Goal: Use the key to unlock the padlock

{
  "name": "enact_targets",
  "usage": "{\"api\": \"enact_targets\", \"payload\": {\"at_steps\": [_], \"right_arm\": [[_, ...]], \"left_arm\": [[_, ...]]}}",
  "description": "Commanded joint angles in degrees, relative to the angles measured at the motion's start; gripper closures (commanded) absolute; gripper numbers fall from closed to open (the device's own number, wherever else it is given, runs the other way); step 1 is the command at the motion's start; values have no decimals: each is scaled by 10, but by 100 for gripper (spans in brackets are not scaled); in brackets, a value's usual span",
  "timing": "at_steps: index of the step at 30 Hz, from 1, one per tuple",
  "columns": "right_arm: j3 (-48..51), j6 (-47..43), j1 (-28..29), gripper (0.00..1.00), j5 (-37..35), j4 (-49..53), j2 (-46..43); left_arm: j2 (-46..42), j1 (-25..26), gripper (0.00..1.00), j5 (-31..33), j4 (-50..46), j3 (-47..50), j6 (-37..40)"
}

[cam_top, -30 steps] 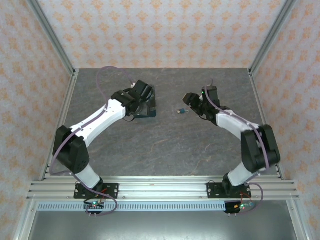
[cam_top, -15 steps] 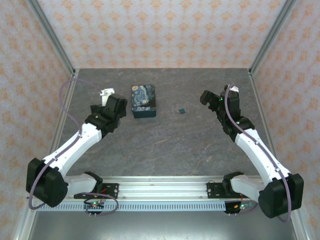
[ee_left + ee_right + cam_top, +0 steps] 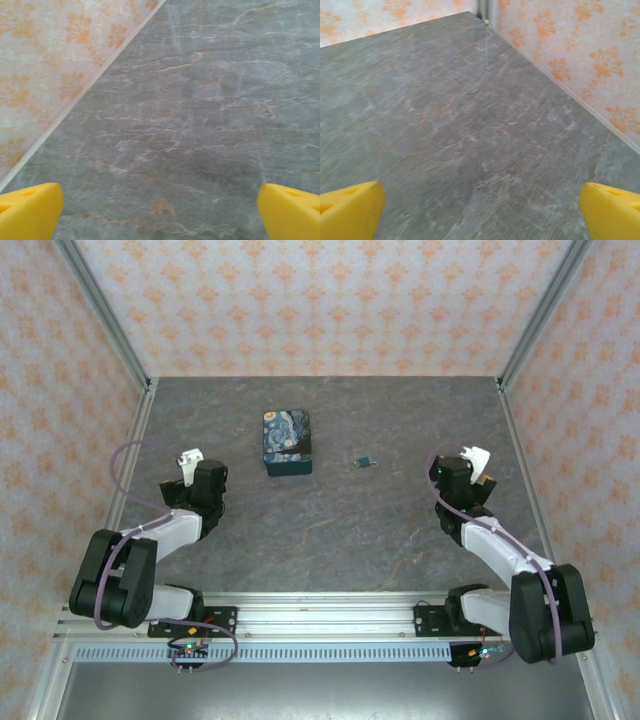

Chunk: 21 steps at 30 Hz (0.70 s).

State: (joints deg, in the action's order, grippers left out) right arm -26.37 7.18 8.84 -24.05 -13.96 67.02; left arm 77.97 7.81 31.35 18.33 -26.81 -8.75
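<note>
The tiny teal padlock (image 3: 368, 461) lies on the grey table right of the middle, far from both arms. A thin pale sliver (image 3: 357, 462) touches its left end; it may be the key, but it is too small to tell. My left gripper (image 3: 205, 480) is drawn back on the left side, well left of the padlock. In the left wrist view my left gripper (image 3: 160, 215) is open, with yellow fingertips (image 3: 30, 210) wide apart over bare table. My right gripper (image 3: 455, 472) sits right of the padlock. In the right wrist view my right gripper (image 3: 480, 212) is open and empty.
A rectangular box (image 3: 287, 441) with a blue-yellow starry print stands left of the padlock. Patterned walls with metal posts (image 3: 110, 330) enclose the table on three sides. A wall base (image 3: 570, 90) runs close on the right gripper's right.
Both arms have pulled back from the table's middle toward their own sides and the near edge. The left arm has uncovered the printed box. The padlock has not moved.
</note>
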Motion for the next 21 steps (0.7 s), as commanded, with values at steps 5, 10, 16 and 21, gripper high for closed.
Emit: {"api": "enact_targets", "payload": {"at_steps": [5, 10, 16, 21], "right_arm": [[58, -50, -52, 1, 59, -269, 93], [95, -93, -62, 1, 162, -484, 225], [20, -92, -79, 1, 228, -300, 205], [29, -94, -79, 1, 229, -326, 208]], "left_arm": [[28, -61, 0, -134, 179, 14, 26], [44, -62, 0, -213, 195, 13, 61], [78, -61, 0, -289, 230, 17, 94], [79, -60, 0, -288, 231, 17, 94]]}}
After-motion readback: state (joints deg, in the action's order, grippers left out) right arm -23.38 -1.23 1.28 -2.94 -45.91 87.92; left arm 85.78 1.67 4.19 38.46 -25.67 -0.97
